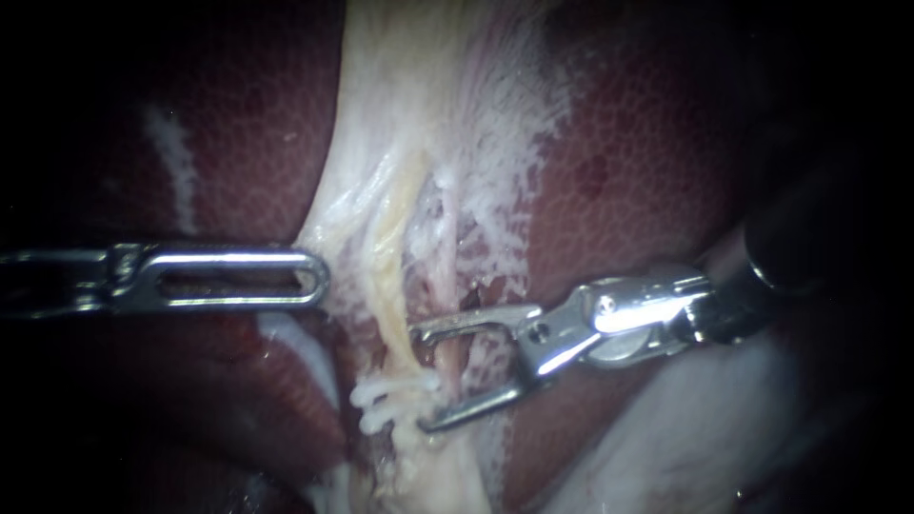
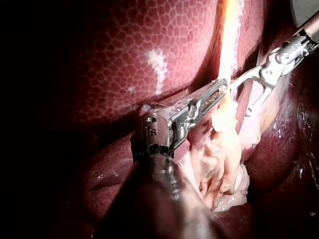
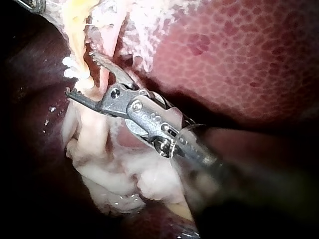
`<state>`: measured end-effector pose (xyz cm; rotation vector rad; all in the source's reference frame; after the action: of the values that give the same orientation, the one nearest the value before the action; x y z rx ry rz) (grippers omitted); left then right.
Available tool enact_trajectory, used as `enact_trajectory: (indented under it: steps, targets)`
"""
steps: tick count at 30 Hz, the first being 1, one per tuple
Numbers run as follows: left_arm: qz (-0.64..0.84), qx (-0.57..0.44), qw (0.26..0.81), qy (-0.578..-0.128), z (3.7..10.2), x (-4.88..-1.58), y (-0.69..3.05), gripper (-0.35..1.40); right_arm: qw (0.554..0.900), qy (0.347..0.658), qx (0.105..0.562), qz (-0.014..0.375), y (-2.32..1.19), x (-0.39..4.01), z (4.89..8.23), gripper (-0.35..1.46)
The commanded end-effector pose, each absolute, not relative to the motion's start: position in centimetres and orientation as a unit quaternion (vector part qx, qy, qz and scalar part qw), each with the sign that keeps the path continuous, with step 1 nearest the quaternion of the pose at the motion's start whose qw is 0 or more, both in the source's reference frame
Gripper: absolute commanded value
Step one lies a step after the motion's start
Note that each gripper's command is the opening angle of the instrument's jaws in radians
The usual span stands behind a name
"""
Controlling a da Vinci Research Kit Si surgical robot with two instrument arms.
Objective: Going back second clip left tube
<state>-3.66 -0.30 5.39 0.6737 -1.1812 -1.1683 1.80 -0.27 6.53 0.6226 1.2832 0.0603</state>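
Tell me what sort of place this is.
Probably a surgical bench setup, seen close up. There is mottled red liver and a pale tube bearing white clips. The slender left instrument and right instrument work on it, the right one's jaws open.

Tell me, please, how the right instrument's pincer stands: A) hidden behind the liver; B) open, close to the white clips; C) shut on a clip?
B: a wide gap shows in the pincer of the right instrument, and the clips lie just beside its lower tip.
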Motion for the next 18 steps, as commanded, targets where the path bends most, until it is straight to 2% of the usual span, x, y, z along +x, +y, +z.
enact_trajectory:
  steps: [1, 9, 18]
  targets:
    - [-0.509, 0.294, 0.624, -0.515, 5.4, -3.66, -0.3, -0.35, 0.757, 0.587, 0.285, 0.03, -0.24, 1.72, 6.49, 0.6]
    - [-0.509, 0.293, 0.625, -0.515, 5.41, -3.67, -0.31, -0.35, 0.763, 0.581, 0.276, 0.058, 0.03, 1.15, 6.18, 0.6]
    - [-0.509, 0.293, 0.625, -0.515, 5.42, -3.68, -0.31, -0.35, 0.765, 0.59, 0.251, 0.062, 0.33, 0.85, 5.84, 0.6]
